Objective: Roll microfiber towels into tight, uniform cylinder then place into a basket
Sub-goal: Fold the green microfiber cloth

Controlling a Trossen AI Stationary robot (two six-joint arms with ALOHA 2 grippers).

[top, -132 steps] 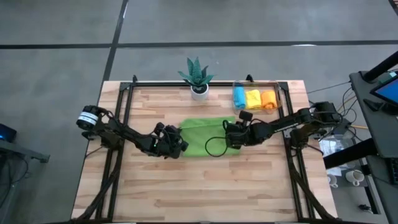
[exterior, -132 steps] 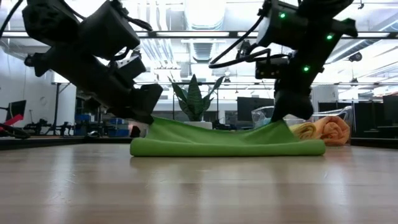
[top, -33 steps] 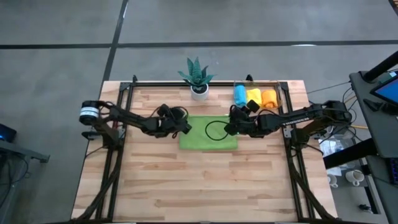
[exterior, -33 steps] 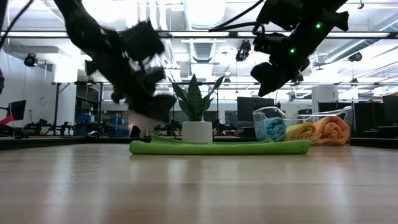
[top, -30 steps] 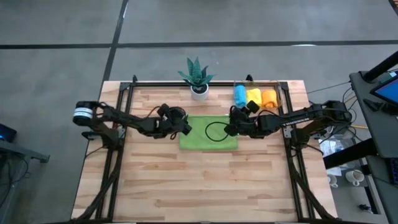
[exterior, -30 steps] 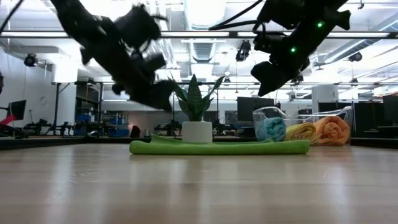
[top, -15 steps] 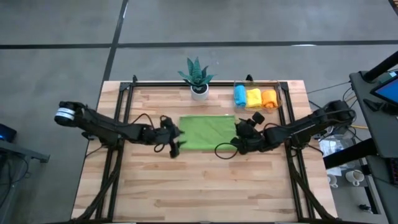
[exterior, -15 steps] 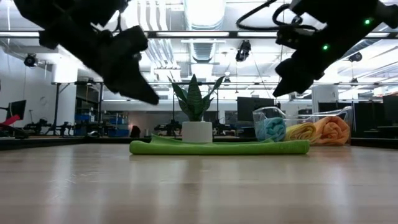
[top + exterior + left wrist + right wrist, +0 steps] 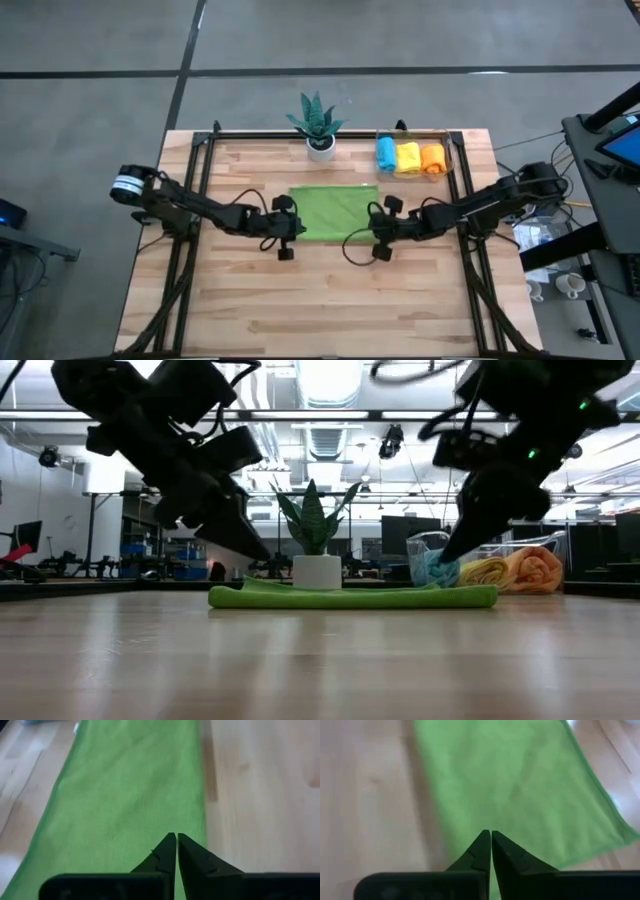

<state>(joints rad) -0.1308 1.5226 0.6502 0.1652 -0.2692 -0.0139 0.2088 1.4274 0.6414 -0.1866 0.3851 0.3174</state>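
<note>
Both arms have shifted a little along the towel's ends toward its near edge since a second ago, and their claws, open then, are now pinched shut on nothing.

On the wooden table [image 9: 330,290] the left claw [image 9: 293,229] hangs over the near-left corner of the green towel [image 9: 334,212], the right claw [image 9: 373,231] over the near-right corner; each wrist view shows closed tips just above the cloth. To roll well, I'd say both should press that near edge evenly and push away together (uneven pressure would make a cone).

That towel lies folded into a flat strip mid-table, edges fairly straight. Behind it to the right, the clear basket [image 9: 448,139] already holds three rolls, blue [image 9: 384,153], yellow [image 9: 407,156] and orange [image 9: 431,158], side by side.
</note>
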